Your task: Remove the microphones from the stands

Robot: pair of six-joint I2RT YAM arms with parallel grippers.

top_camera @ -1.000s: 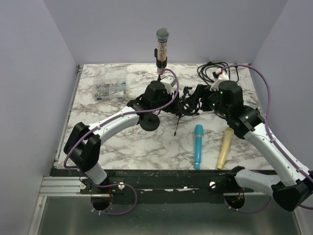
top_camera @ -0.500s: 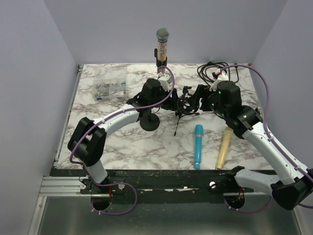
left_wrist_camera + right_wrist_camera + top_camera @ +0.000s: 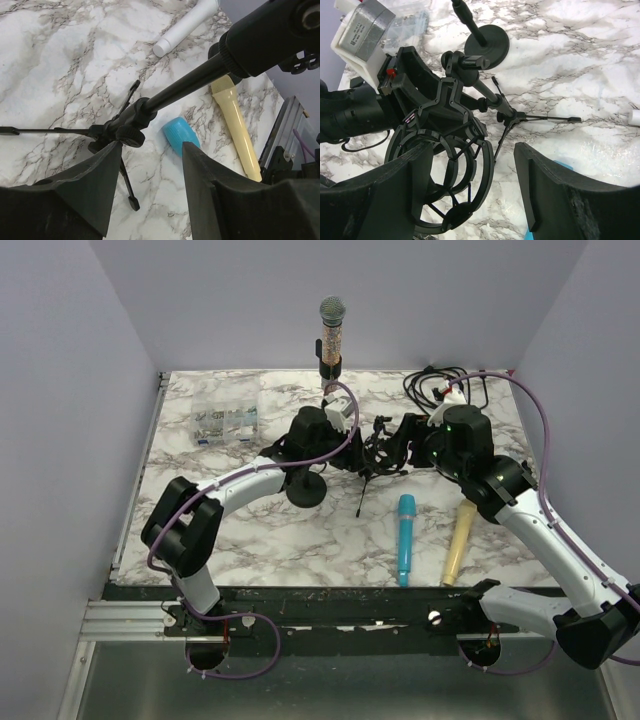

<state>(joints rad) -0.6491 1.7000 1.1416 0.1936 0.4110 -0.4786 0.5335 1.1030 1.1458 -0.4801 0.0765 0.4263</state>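
The left gripper (image 3: 150, 200) had its fingers spread with nothing between them. Just past their tips lay the hub of a small tripod stand (image 3: 125, 132), its thick black tube slanting up to the right. The right gripper (image 3: 470, 175) was opened wide too, and the ring of an empty shock mount (image 3: 445, 170), seemingly carried by that tripod, sat in the gap. Whether either pad touched it could not be told.

Both grippers thus crowded the tripod at mid-table, which was probably not the stand that mattered. The microphone (image 3: 332, 328) stood upright in the clip of a tall stand (image 3: 305, 488) with a round base. It rose at the far centre above the left wrist, and neither gripper held it.

Any reach up to it would have had to clear the tripod legs and the mount, and a knock to the tall stand's pole might have tipped it.

On the marble table (image 3: 200, 530), a teal microphone (image 3: 405, 535) and a cream microphone (image 3: 457, 542) lay near right. A clear box (image 3: 225, 422) sat far left, and coiled cables (image 3: 440, 383) far right.
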